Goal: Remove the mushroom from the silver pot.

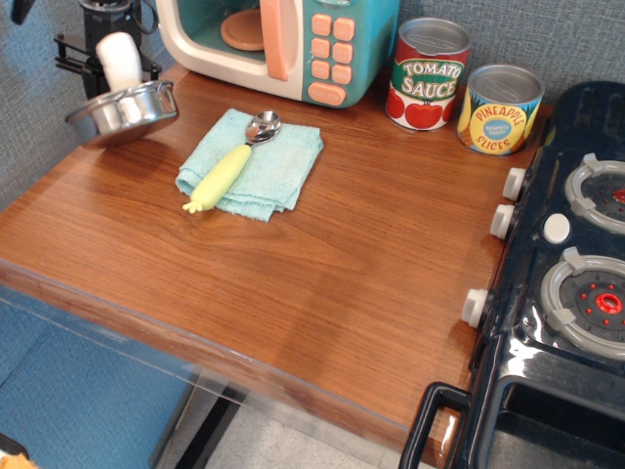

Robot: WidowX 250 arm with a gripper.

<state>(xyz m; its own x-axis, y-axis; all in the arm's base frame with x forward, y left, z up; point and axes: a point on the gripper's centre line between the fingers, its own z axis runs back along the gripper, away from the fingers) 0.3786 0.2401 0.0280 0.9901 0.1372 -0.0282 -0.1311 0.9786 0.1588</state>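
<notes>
The silver pot (122, 112) is at the table's far left, slightly tilted and reaching past the left edge. The mushroom's white stem (120, 63) stands up out of the pot. Its cap is hidden inside the pot. My black gripper (115, 37) comes down from the top left corner and is behind the stem. Whether the pot rests on the table or hangs from the mushroom I cannot tell.
A teal cloth (256, 164) with a yellow-handled spoon (227, 168) lies right of the pot. A toy microwave (293, 44) stands at the back. Tomato sauce (428, 73) and pineapple (499, 108) cans stand back right. A black toy stove (566, 274) is at right.
</notes>
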